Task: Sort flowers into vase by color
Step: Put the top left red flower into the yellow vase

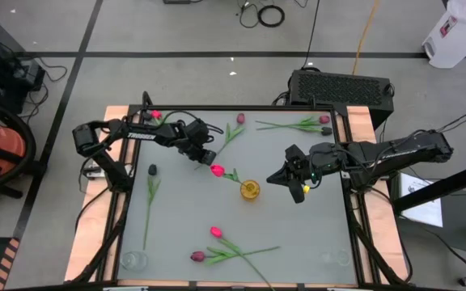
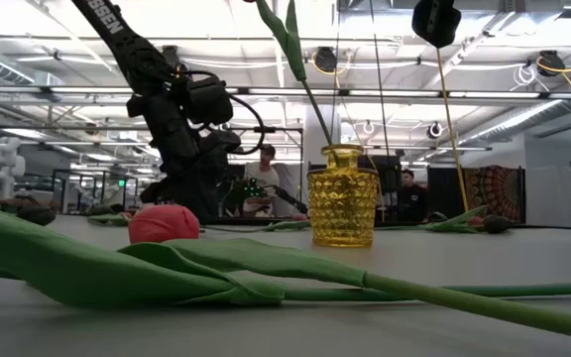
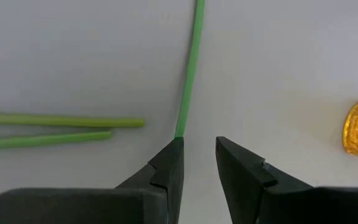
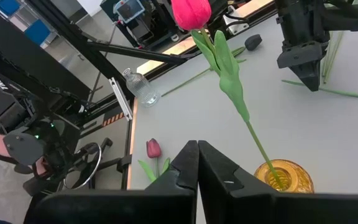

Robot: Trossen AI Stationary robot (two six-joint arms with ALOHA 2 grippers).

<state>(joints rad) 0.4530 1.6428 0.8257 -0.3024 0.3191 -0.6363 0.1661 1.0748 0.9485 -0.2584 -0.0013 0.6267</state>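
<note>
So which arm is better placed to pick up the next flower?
Probably the left. The left claw is open, low over the table beside a loose green stem. The right claw is shut and empty well above the yellow vase, which already holds a pink tulip.

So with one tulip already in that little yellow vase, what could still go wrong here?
The pink tulip leans far out of the small yellow vase, so it might tip the vase or slip out. The right gripper, shut, hovers well above the vase and could knock it coming down. The left gripper, open just past the cut end of a green stem, may pinch only the tip and drop it.
</note>
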